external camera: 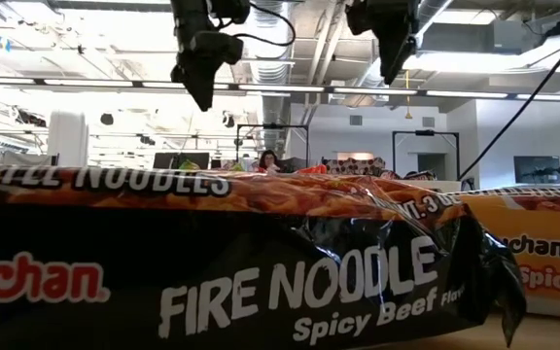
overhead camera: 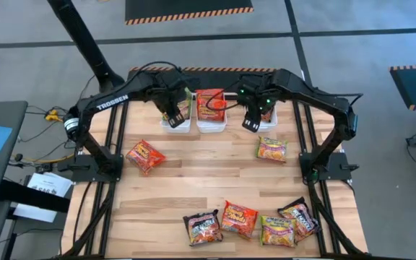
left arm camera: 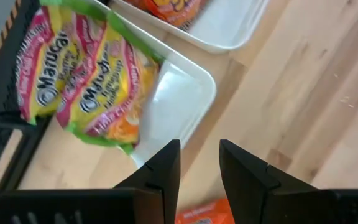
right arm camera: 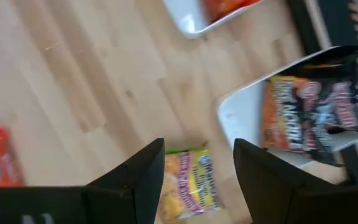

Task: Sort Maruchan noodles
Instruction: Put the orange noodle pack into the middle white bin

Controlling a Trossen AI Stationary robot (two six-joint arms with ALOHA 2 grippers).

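Lying scattered: packets (overhead camera: 239, 219), wooden table (overhead camera: 208, 180)

Three bins (overhead camera: 210, 124) stand side by side at the counter's (overhead camera: 208, 180) far edge, each holding noodle packets, with the left gripper (overhead camera: 172, 118) over the left bin and the right gripper (overhead camera: 251, 123) over the right one. One packet (overhead camera: 145, 156) lies alone at the left, another (overhead camera: 271, 149) just before the right bin. Four more packets (overhead camera: 251, 221) sit in a row along the near edge.
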